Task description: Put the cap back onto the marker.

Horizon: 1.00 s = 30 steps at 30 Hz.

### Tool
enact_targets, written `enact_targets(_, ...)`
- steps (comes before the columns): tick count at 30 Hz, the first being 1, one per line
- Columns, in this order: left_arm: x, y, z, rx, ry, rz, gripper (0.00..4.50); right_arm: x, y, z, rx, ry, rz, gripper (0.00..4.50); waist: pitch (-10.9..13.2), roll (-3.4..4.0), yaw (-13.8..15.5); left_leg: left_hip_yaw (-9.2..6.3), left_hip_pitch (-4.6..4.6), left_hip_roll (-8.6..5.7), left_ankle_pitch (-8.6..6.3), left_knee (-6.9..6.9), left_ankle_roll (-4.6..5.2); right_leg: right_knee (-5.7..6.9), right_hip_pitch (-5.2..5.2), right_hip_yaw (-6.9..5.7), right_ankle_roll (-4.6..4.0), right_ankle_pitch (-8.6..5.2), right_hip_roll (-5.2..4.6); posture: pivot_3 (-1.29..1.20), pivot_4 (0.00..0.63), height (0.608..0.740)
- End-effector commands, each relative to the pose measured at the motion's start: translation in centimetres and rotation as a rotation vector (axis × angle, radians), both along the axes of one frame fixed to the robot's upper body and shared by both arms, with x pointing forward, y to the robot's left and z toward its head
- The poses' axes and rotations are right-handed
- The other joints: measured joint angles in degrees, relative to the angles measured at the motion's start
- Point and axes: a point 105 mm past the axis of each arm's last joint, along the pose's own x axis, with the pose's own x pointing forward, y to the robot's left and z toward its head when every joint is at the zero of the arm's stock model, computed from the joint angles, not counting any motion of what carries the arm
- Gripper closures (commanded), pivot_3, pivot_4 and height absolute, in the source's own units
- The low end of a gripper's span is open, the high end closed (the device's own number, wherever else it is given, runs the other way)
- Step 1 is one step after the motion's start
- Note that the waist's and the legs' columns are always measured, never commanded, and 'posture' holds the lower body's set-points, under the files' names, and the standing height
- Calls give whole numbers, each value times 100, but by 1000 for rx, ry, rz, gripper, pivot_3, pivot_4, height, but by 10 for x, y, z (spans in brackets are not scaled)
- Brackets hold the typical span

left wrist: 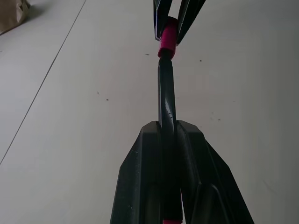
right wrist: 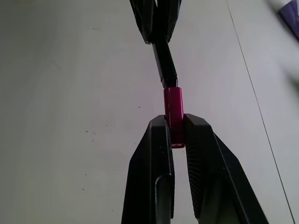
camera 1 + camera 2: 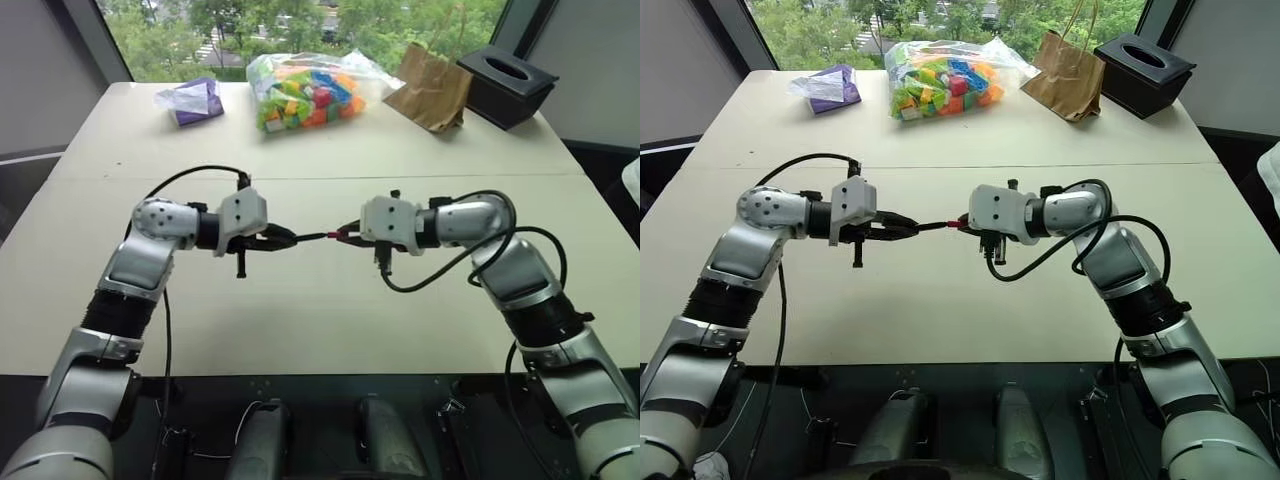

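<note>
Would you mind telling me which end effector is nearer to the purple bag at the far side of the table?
Left. The left end effector, shut on the marker, sits on the purple bag's side; the right end effector, holding the cap, is farther across.

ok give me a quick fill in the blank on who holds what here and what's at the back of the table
1. The left tool is shut on the ____.
2. The right tool is shut on the small red-pink ____.
3. The marker and the cap meet end to end above the ____.
4. At the far edge, the clear bag holds colourful ____.

Missing words: marker; cap; table; blocks
</note>
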Motion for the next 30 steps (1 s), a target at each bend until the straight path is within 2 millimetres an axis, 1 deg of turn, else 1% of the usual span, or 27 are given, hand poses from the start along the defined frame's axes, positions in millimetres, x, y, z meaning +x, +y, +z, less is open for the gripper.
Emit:
enact_targets(1,-2,-5,13,23,-70,-50,4500,-10,14,13,9,-50,80,4466,0,0,1,0,0,0,0,0,0,0,0,0,0,0,0,0,150,740)
enact_targets(6,-3,-7,15,48,-119,-76,4500,-10,17,13,1,-50,94,4466,0,0,3,0,0,0,0,0,0,0,0,0,0,0,0,0,150,740)
enact_targets(11,2,-8,18,62,-197,-66,4500,-11,18,11,-3,-23,102,4466,0,0,4,0,0,0,0,0,0,0,0,0,0,0,0,0,150,740)
enact_targets(17,3,-11,22,4,-206,-50,4500,-12,21,11,8,-1,104,4466,0,0,2,0,0,0,0,0,0,0,0,0,0,0,0,0,150,740)
enact_targets(25,-3,-20,19,-25,-181,-88,4500,-23,34,12,14,2,160,4466,0,0,1,0,0,0,0,0,0,0,0,0,0,0,0,0,150,740)
enact_targets(30,-4,-26,20,-21,-187,-121,4500,-29,46,12,12,-2,207,4466,0,0,1,0,0,0,0,0,0,0,0,0,0,0,0,0,150,740)
